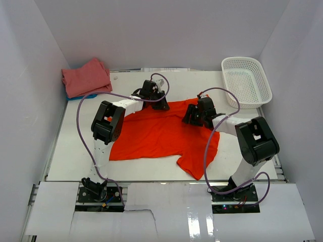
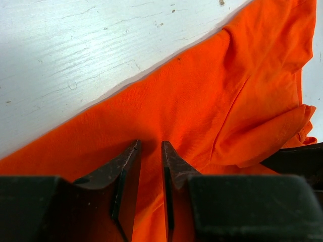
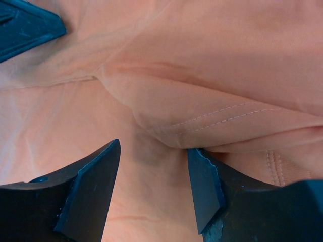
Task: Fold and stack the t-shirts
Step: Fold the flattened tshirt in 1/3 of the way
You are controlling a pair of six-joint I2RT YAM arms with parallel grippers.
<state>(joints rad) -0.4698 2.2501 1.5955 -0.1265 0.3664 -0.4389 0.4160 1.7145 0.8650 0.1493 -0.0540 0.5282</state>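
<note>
Orange-red t-shirt [image 1: 161, 136] on table [image 1: 81, 151] — left fingers [image 2: 126, 171] near-closed, right fingers [image 3: 91, 186] apart

A robotics lab's test cell is shown, a closed-in workstation rather than a lived-in room. A white table [image 1: 75, 151] is boxed in at the back and both sides by plain white panels [image 1: 161, 30]. Two black-and-white robot arms, the left arm [image 1: 107, 123] and the right arm [image 1: 256, 141], are bolted to base plates [image 1: 98, 194] at the near edge, and purple cables [image 1: 81, 116] are looped along them. The only household things are laid out on the tabletop: an orange-red t-shirt [image 1: 161, 133] is spread between the arms, a folded salmon-pink t-shirt [image 1: 87, 76] is set in the far left corner, and a white mesh basket [image 1: 266, 83] is placed at the far right.
</note>
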